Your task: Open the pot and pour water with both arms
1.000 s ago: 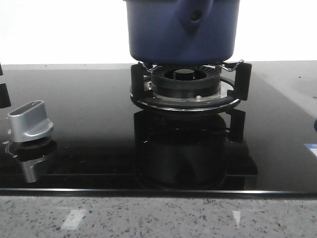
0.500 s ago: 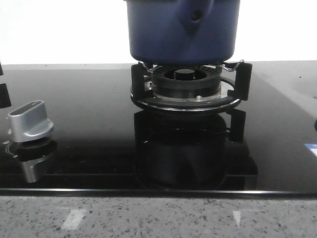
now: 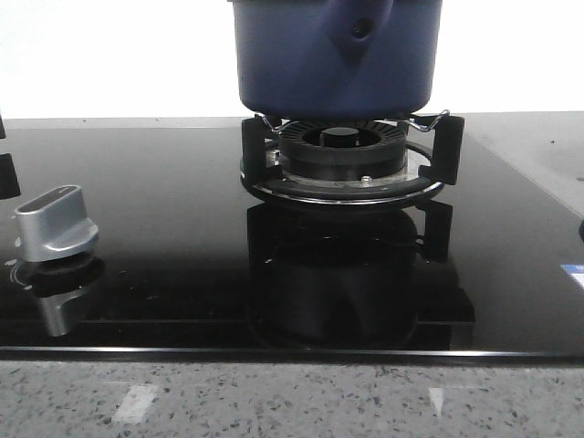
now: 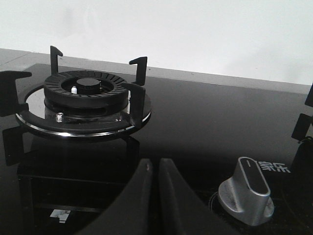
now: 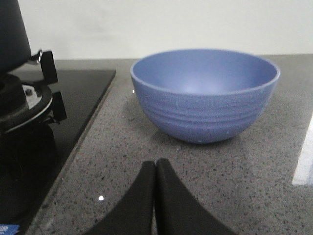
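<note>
On the burner ring (image 3: 342,173) sits the pot (image 3: 336,57).

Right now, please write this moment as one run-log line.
pot: on burner | left gripper: shut, empty | right gripper: shut, empty, facing bowl

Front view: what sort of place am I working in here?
Most likely a kitchen counter: a black glass gas hob with a burner ring, a silver control knob, and speckled stone worktop.
</note>
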{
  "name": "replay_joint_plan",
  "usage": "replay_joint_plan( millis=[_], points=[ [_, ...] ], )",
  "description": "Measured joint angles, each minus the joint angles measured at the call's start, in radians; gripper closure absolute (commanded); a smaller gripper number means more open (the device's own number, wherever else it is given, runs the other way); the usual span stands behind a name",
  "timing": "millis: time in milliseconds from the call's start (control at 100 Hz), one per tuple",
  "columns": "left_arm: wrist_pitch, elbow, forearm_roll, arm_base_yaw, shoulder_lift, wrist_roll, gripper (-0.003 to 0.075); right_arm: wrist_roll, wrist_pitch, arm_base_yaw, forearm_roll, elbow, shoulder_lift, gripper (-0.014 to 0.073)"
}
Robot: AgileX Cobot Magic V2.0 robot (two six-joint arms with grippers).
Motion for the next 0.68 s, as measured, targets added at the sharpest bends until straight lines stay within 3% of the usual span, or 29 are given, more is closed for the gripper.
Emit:
replay_joint_plan(
  millis=[680],
  points=[
    [0.000,0.000,0.000,0.000,0.000,0.000,0.0741,0.010,0.031,0.000,-0.014,0.000,-0.002,0.0641]
  ],
)
